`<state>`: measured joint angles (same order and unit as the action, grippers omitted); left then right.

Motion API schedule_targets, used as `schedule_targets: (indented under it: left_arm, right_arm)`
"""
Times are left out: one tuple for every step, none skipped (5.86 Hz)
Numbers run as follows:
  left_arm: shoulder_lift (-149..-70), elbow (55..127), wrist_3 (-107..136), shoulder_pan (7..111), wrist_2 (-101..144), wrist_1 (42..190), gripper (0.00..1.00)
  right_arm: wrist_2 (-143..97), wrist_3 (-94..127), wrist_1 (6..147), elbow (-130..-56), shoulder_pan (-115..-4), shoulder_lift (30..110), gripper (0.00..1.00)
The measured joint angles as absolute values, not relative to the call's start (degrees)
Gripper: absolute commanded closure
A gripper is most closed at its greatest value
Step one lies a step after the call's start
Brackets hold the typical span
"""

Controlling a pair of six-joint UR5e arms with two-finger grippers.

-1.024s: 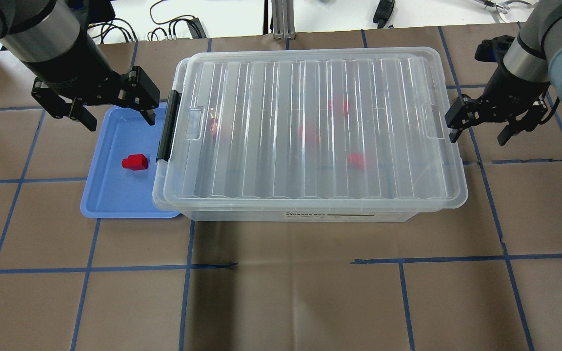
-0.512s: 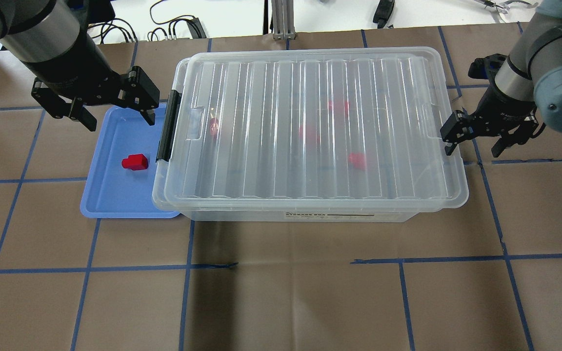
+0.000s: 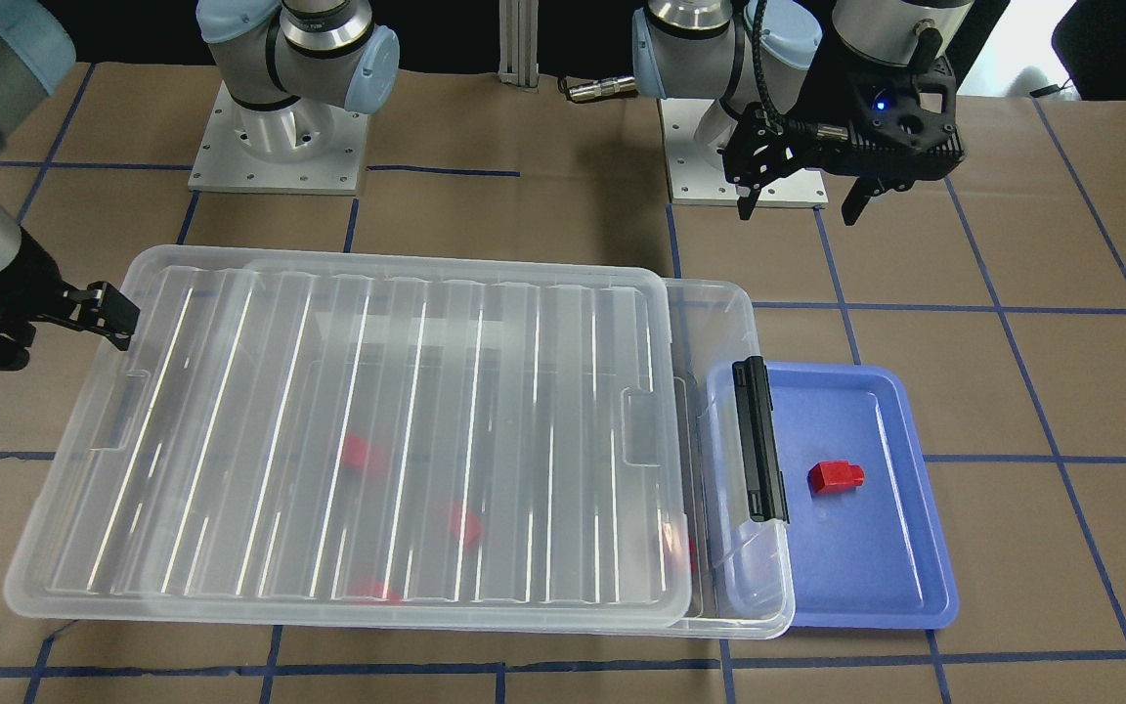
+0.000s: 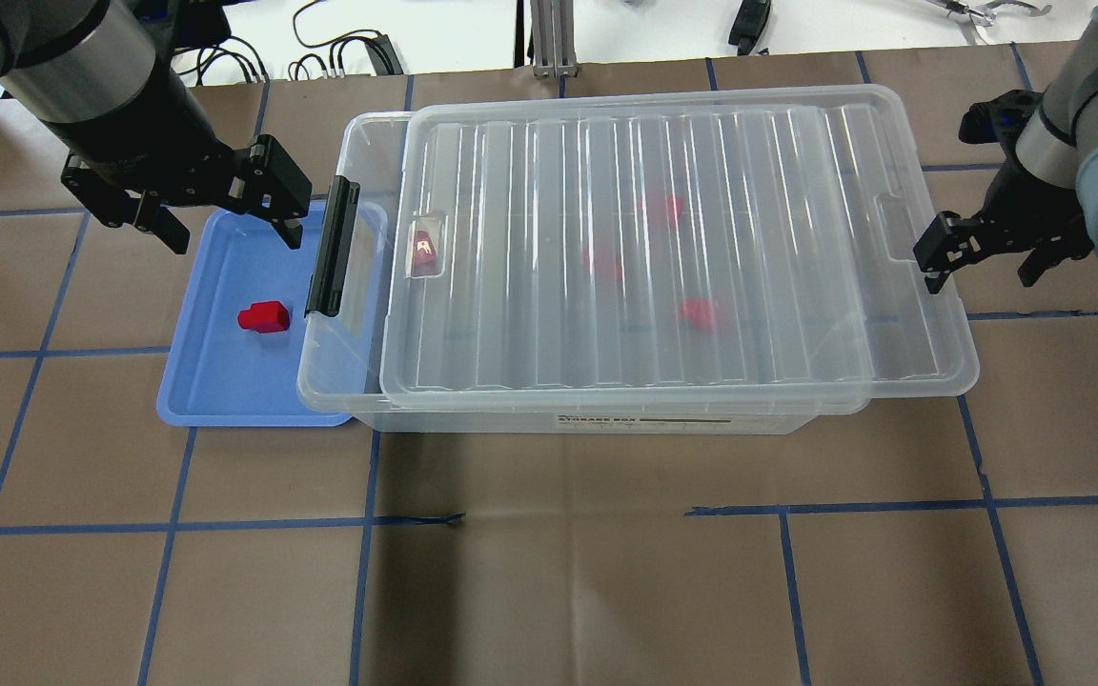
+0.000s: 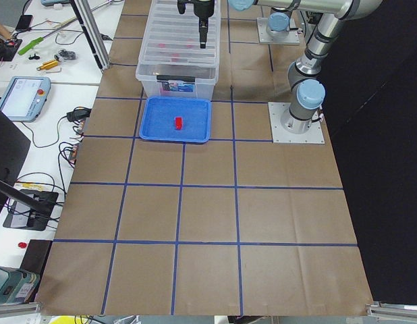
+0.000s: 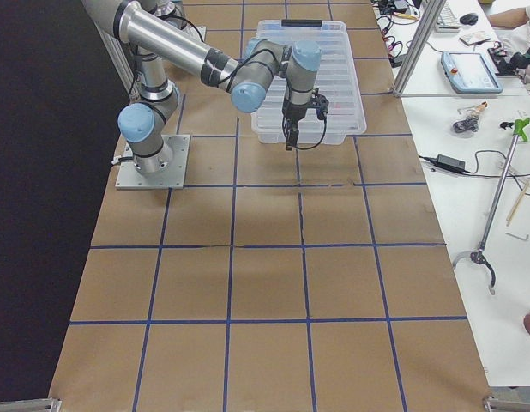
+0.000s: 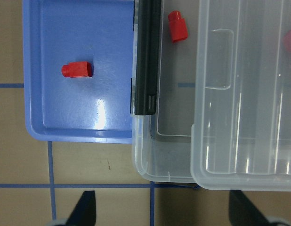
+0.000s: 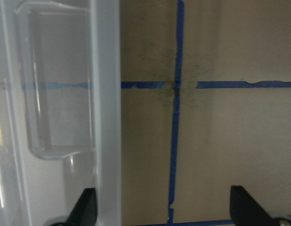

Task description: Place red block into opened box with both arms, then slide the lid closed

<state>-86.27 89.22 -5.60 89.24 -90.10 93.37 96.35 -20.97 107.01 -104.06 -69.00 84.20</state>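
Overhead exterior shows my 2 pincers spread: left pincer [image 4: 232, 233] over the blue tray [image 4: 215, 400] holding the red block [image 4: 264, 316], right pincer [image 4: 980, 276] at the overhanging end of the lid [image 4: 663, 238]. Left wrist view shows 1 red piece [image 7: 177, 26] bare in the uncovered strip of the box [image 7: 164, 160].

**Brown paper, blue tape, cluttered sides**

We see a table [image 4: 549, 591] covered in brown paper, squared off by blue tape lines [image 4: 177, 523]. White side tables [image 5: 70, 88] carry cables [image 4: 320, 65], a screen pendant [image 5: 23, 98] and loose tools. An aluminium post [image 4: 549, 38] rises at the far edge. Blackness [image 6: 33, 215] fills the opposite side.
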Motion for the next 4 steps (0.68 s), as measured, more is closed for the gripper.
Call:
schedule_targets:
  left_arm:
    - [-86.41, 89.37, -15.68, 88.84, -90.36, 93.44, 0.02]
    - [-86.60, 89.86, -29.34, 88.47, -90.56, 93.49, 0.02]
    - [-86.72, 90.90, -42.88, 87.42, -90.63, 92.84, 0.02]
    - [-86.93, 92.25, -54.57, 85.26, -90.49, 91.55, 0.02]
  right_arm:
    - [96.73, -24.57, 107.36, -104.06, -64.96, 84.20, 0.00]
    - [96.88, -26.76, 107.46, -104.06, -61.08, 84.22, 0.00]
    - [97.01, -27.77, 107.76, -104.06, -58.03, 84.26, 0.00]
    - [97.87, -28.41, 108.30, -103.90, -56.27, 84.26, 0.00]
